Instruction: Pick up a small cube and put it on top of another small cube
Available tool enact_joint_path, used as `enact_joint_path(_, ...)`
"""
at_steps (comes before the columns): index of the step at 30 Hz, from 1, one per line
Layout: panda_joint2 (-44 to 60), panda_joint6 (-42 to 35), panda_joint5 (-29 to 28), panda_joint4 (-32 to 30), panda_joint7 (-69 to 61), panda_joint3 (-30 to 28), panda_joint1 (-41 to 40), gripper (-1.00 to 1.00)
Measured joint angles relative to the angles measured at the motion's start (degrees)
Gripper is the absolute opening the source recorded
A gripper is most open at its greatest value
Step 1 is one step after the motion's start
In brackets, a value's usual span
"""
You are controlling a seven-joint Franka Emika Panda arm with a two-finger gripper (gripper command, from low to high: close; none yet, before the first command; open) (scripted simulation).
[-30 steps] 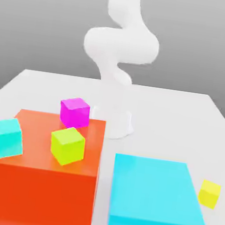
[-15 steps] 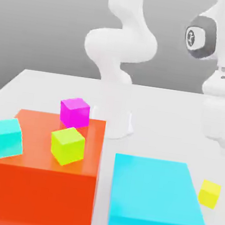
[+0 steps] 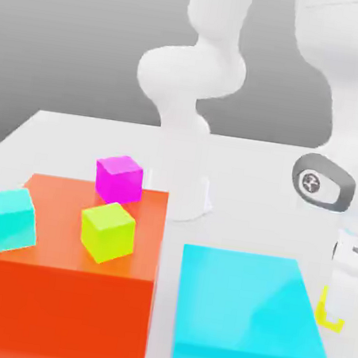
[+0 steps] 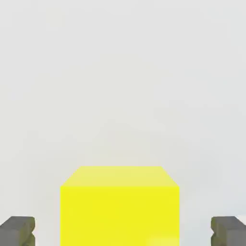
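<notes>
Between spread fingers [image 4: 19,231], clear of both: yellow cube [image 4: 120,206], flat on table [image 4: 120,72], face square to gripper [image 4: 123,233].

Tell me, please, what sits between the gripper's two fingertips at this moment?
The small yellow cube sits between the fingers, with a bare gap of table on each side, as the hand view shows.

From my seat, the arm hides most of the small yellow cube [image 3: 328,318]. The orange block [image 3: 60,278] and big cyan block [image 3: 248,312] run off the bottom edge.
</notes>
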Motion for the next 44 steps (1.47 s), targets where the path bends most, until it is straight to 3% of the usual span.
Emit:
enact_joint_path(6, -0.9, -0.7, 0.0, -0.2, 0.0, 0.3, -0.2, -1.0)
enact_joint_path(12, -12.5, -10.5, 6.5, -2.1, -7.2, 2.5, -3.6, -1.0)
enact_joint_path(16, -20.3, -18.2, 11.8, -2.3, -18.5, 0.2, -9.9, -1.0)
enact_joint_path(20, -28.0, -26.0, 13.1, -2.6, -27.2, -3.1, -13.8, -1.0)
enact_joint_path(26, -39.5, -37.0, 9.8, -3.1, -36.9, -10.0, -20.2, -1.0)
enact_joint_path(36, -59.3, -54.5, -1.8, -4.2, -48.7, -19.8, -33.9, -1.0)
enact_joint_path(40, -58.3, -48.2, -3.9, -9.4, -49.6, -21.7, -35.7, -1.0)
enact_joint_path(41, -57.6, -46.2, -4.1, -10.7, -49.7, -22.0, -35.8, 1.0)
enact_joint_path(44, -57.6, -46.2, -4.1, -10.7, -49.7, -22.0, -35.8, 1.0)
